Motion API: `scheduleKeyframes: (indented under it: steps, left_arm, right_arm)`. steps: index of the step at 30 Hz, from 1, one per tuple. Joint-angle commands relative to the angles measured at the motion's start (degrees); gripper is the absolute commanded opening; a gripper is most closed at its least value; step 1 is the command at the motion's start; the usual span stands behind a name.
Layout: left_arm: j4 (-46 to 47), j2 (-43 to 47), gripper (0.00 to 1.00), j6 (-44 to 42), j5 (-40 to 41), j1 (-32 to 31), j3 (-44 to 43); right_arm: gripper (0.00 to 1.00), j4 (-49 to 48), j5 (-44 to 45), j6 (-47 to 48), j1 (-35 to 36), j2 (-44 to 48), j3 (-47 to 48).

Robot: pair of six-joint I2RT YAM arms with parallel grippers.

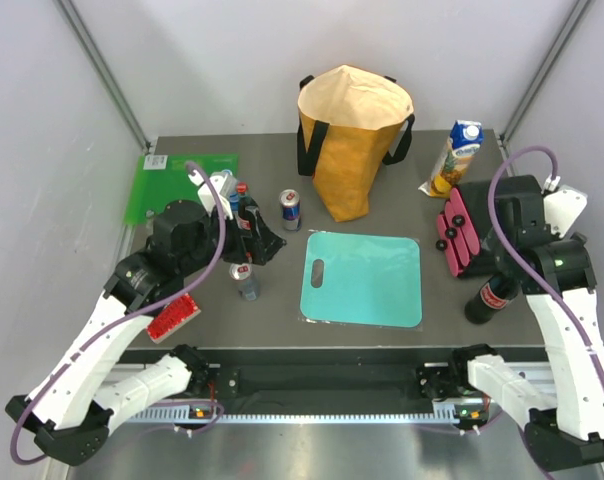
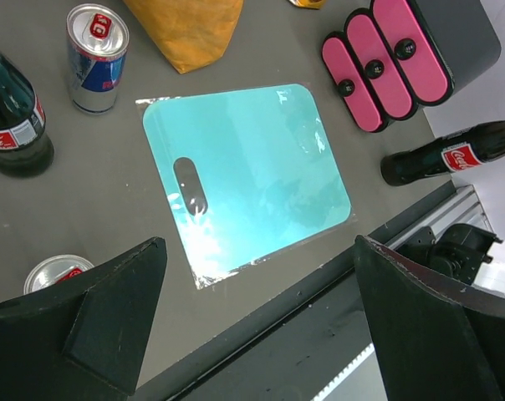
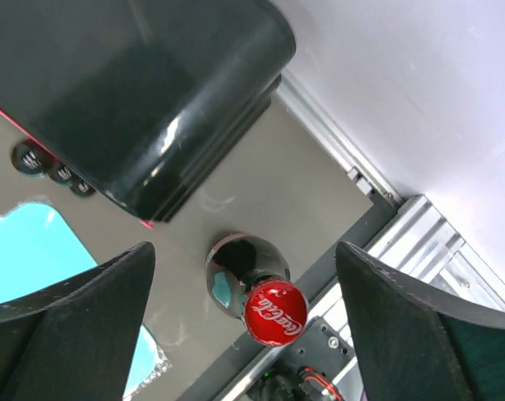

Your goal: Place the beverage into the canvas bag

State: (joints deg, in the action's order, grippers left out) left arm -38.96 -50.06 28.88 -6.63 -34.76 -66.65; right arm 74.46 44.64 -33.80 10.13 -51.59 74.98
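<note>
Red-capped and dark, the glass cola bottle [image 3: 273,313] stands upright at the near right edge of the worktop [image 1: 282,305]. The right pincer [image 3: 244,251] hangs over it with its fingers apart on either side of the cap, touching nothing; I judge it is placed to close on the neck. The left pincer [image 2: 259,242], also spread wide and empty, hovers over the left half, clear of that reach. At the middle of the far edge the mustard-yellow canvas bag [image 1: 354,140] with black straps stands upright, mouth open to receive the bottle from above.
</note>
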Motion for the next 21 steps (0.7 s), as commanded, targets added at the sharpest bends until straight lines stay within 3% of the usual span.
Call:
scheduleKeyframes:
  steps: [1,11,21]
  left_arm:
    - [0.5,1.5,0.97,2.0,-1.4,-0.1,-0.6]
    - [2.4,3.6,0.97,2.6,-5.4,-0.1,2.2]
    - [3.3,2.8,0.96,3.2,-7.8,-0.1,2.7]
  right_arm:
    - [0.83,-4.6,-4.7,2.7,-1.3,2.0,-2.5]
    - [0.78,-7.6,-5.3,4.6,-1.5,4.3,-6.6]
    - [0.59,-10.4,-2.8,9.7,-1.6,5.6,-8.7]
